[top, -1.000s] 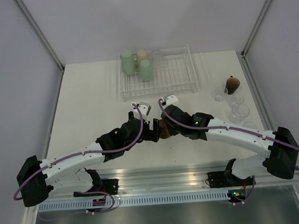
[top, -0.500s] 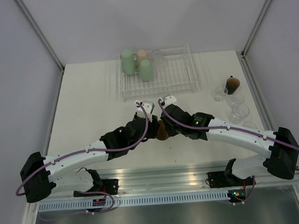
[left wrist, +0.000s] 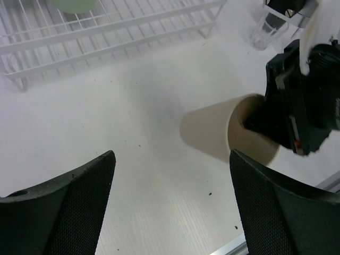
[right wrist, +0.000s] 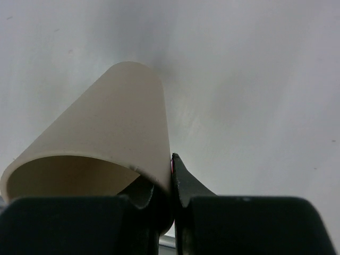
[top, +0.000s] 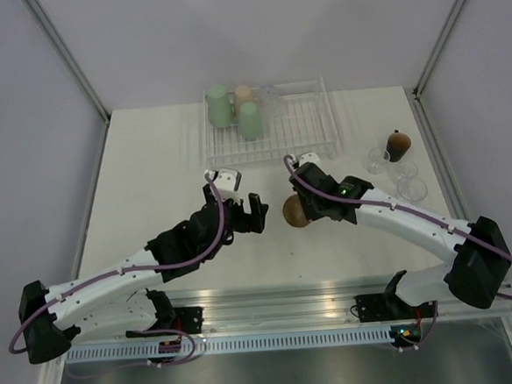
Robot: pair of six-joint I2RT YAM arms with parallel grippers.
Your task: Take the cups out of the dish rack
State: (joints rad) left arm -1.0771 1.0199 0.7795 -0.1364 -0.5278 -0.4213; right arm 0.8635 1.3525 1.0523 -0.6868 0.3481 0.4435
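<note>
The white wire dish rack (top: 300, 127) stands at the back and holds two mint green cups (top: 218, 105) (top: 249, 119), a beige cup (top: 243, 94) and a clear cup (top: 269, 94). My right gripper (top: 306, 206) is shut on the rim of a second beige cup (top: 294, 212), held mouth up just above the table. One finger is inside the cup (right wrist: 101, 133) and one outside; the gripper (right wrist: 169, 171) pinches the wall. My left gripper (top: 247, 215) is open and empty, left of that cup (left wrist: 210, 130). The rack (left wrist: 106, 37) also shows in the left wrist view, beyond the open gripper (left wrist: 171, 159).
A small dark brown cup (top: 398, 144) stands at the right with several small clear glasses (top: 378, 159) (top: 411, 188) beside it. One of the glasses (left wrist: 263, 34) shows in the left wrist view. Grey walls close the table on three sides.
My left gripper has risen, away from the beige cup, and stands open. My right gripper has kept the cup and moved it slightly right and farther from the bases.
</note>
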